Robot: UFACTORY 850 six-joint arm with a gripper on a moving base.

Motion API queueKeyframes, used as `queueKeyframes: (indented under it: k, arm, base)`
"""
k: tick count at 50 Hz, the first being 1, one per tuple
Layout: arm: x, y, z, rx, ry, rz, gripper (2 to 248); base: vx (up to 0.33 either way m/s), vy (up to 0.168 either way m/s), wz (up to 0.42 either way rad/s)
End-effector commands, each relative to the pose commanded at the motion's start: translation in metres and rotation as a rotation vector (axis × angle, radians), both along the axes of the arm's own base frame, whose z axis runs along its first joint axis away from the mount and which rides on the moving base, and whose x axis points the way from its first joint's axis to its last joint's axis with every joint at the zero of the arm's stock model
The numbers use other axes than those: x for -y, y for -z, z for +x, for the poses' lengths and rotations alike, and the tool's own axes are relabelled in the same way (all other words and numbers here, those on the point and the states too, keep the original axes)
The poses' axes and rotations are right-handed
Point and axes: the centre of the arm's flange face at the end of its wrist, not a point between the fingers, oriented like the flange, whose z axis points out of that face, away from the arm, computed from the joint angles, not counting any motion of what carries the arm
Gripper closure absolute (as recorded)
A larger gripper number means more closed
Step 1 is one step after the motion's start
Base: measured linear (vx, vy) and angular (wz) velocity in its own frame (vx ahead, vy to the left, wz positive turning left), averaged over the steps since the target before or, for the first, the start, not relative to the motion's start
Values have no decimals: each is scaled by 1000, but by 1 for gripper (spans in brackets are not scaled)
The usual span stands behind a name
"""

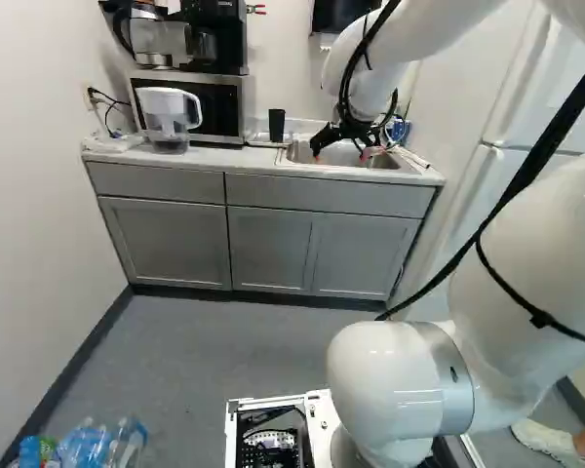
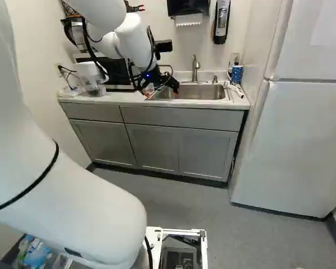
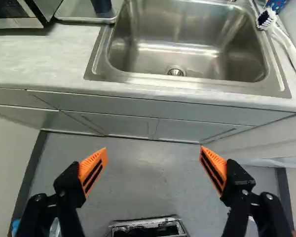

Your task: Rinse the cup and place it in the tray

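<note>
While wide open, end effector (image 1: pixel 340 154) above floor (image 3: pixel 148 173), counter's front edge (image 3: pixel 54 89) ahead.

Filter pitcher (image 1: pixel 166 115) in front of microwave (image 1: pixel 222 109), coffee maker (image 1: pixel 226 41) on top, white refrigerator (image 2: pixel 302 134), plastic bottles (image 1: pixel 96 445), white-handled brush (image 3: pixel 287 43) on counter (image 3: pixel 39 54)

Dark cup (image 1: pixel 277 125), grey cabinets (image 1: pixel 273 244)

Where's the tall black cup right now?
In the left base view, the tall black cup stands near the back wall on the shiny metal tray, between the silver-and-black microwave and the stainless steel sink.
</note>
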Motion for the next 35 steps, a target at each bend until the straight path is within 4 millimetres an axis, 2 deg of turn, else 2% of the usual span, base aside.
queueKeyframes:
  k: [35]
  arm:
    - [0, 0, 0, 0, 0, 0, 3]
  base:
    - [-2, 0, 1]
